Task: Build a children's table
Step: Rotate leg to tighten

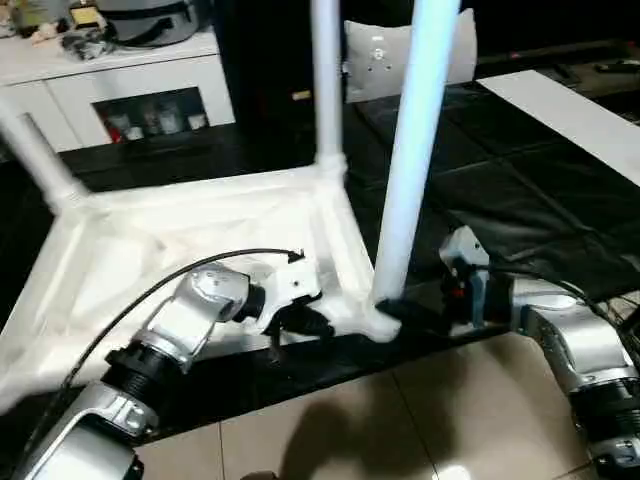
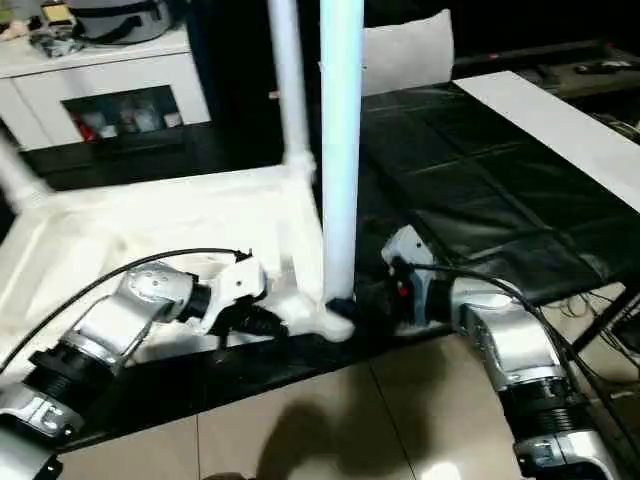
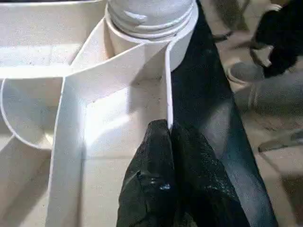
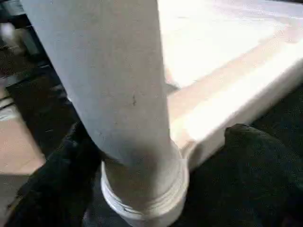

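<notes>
The two silver forearms reach in nearest: the left gripper (image 3: 170, 142) has its jaws pinched shut on the thin side wall of the upturned children's table (image 1: 150, 250), while the right gripper (image 4: 156, 156) stands with jaws spread wide either side of the near leg (image 1: 410, 150), not clamping it. The table lies underside-up on the black desk (image 1: 500, 190), that leg rising from its corner socket at about five o'clock, another leg (image 1: 325, 80) upright at twelve and one slanting off at ten. A white low cabinet (image 1: 110, 80) stands behind at eleven.

- The children's table (image 1: 200, 230) is lying upside down on a black surface, white ribbed underside facing up.
- Three white legs are standing in corner sockets, the nearest leg (image 1: 410, 150) rising tallest.
</notes>
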